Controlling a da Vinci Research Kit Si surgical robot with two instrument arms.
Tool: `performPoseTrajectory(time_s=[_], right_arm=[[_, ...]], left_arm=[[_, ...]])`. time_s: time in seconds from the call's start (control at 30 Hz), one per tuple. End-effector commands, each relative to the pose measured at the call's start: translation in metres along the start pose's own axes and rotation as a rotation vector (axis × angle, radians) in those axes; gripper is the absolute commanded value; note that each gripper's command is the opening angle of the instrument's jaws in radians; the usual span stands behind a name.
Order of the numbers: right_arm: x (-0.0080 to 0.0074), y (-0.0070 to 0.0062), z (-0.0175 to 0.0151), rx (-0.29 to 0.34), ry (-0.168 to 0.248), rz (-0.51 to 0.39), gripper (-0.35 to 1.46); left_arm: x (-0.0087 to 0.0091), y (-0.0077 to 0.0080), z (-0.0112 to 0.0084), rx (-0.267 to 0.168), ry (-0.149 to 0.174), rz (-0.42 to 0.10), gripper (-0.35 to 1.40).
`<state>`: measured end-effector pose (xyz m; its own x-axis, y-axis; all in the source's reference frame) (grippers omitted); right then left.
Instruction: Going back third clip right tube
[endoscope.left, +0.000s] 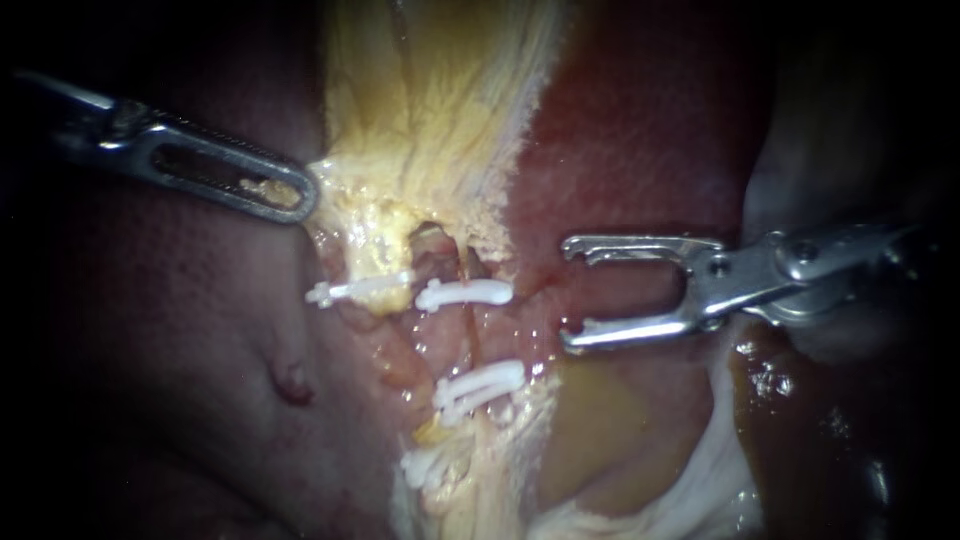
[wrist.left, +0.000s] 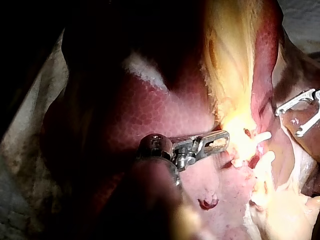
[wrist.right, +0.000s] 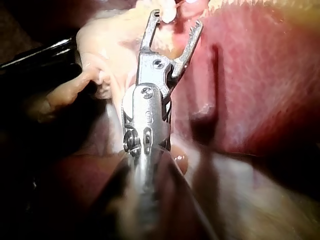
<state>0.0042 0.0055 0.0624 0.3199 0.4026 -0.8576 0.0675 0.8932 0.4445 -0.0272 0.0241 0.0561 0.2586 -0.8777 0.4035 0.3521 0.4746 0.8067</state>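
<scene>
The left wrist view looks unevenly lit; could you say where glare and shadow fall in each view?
Left wrist view: glare bleaches the yellow tissue ahead of the left instrument, shadow around. Endoscope view: bright centre, dark edges. Right wrist view: right instrument brightly lit.

Dark surrounds — light pools centrally; a pale sheet (wrist.left: 22, 150), perhaps cloth, lies at the edge.
</scene>
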Motion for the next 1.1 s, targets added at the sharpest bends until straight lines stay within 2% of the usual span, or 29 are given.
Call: performPoseTrajectory(time_s=[0.03, 0.2, 0.33, 0.53, 0.83, 1.1], right_arm=[[0.0001, 0.0000, -0.0002, 0.002, -0.001, -0.005, 0.50], [0.0002, -0.0003, -0.0005, 0.004, -0.001, -0.012, 0.50], [0.0001, -0.0005, -0.0008, 0.006, -0.001, -0.018, 0.50], [0.0001, -0.0005, -0.0009, 0.005, -0.010, -0.025, 0.50], [0.0001, -0.0005, -0.0009, 0.008, -0.010, -0.025, 0.50], [0.0001, -0.0005, -0.0008, 0.011, -0.010, -0.025, 0.50]], left_arm=[[0.0000, 0.0000, 0.0000, -0.001, 0.000, -0.001, -0.35], [0.0001, -0.0001, 0.0005, -0.006, -0.003, 0.000, -0.35], [0.0006, 0.0000, 0.0018, -0.001, 0.000, 0.003, -0.35], [0.0012, 0.0000, 0.0051, 0.014, 0.005, 0.007, -0.35], [0.0023, 0.0001, 0.0095, 0.026, 0.034, 0.019, -0.35], [0.0025, 0.0005, 0.0099, 0.027, 0.039, 0.022, -0.35]])
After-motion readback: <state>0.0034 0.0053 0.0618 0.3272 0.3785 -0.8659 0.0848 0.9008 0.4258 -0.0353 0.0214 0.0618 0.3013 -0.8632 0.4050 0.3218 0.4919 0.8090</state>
